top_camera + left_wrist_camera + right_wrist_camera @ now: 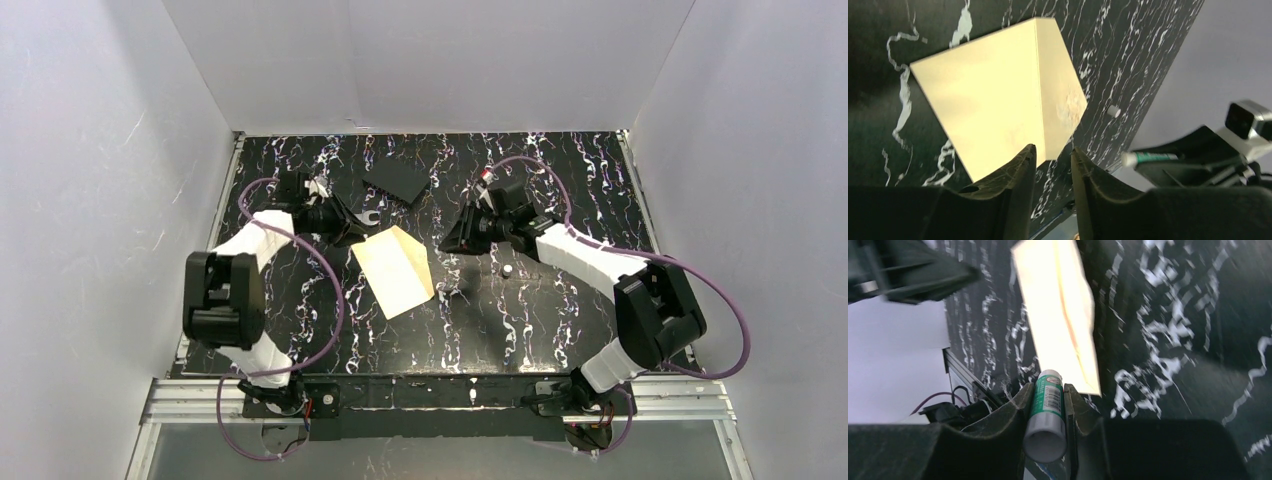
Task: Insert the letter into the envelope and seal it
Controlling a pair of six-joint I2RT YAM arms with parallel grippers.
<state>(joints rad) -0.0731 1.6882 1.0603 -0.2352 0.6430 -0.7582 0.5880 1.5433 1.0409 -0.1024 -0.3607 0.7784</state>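
Note:
The cream envelope (390, 272) lies flat mid-table. Its flap (1060, 90) lies open beyond a crease and carries a shiny smear. The envelope also shows in the left wrist view (988, 105) and the right wrist view (1058, 305). No separate tan letter shows. My left gripper (360, 222) is open and empty, just off the envelope's far-left corner; its jaws (1053, 150) stand apart over the envelope's edge. My right gripper (447, 242) is shut on a green-and-white glue stick (1047, 405), held above the table right of the flap; the stick shows too in the left wrist view (1148, 159).
A black flat square (397, 180) lies at the back, behind the envelope. A small white cap (508, 270) lies on the table right of the envelope, and shows in the left wrist view (1113, 111). White walls enclose the black marbled table (520, 320).

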